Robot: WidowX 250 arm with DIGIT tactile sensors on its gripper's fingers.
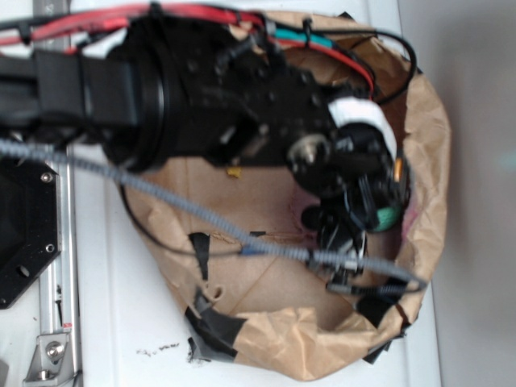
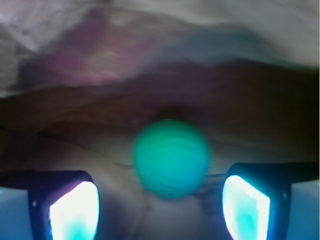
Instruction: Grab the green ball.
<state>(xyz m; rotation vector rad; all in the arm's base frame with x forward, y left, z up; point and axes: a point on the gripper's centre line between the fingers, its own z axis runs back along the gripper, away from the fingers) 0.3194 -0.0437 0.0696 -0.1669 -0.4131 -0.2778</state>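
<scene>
The two pale finger pads (image 2: 75, 212) of the black gripper (image 2: 160, 212) are spread wide with nothing held. The small round matte green ball (image 2: 171, 157) lies centred just beyond them, inside the crumpled brown paper bag (image 1: 427, 137). The gripper is best advanced straight until the ball is flanked, then closed gently so it is not squeezed out.

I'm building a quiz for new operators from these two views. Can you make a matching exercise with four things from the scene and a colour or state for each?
Things:
1. ball
2. paper bag
3. end effector
4. thick cable along the top of the arm

Descriptions:
A. brown and crumpled, patched with black tape
B. open, fingers on either side of the ball
C. red
D. green and round

Pairs: 1-D, 2-A, 3-B, 4-C
</scene>
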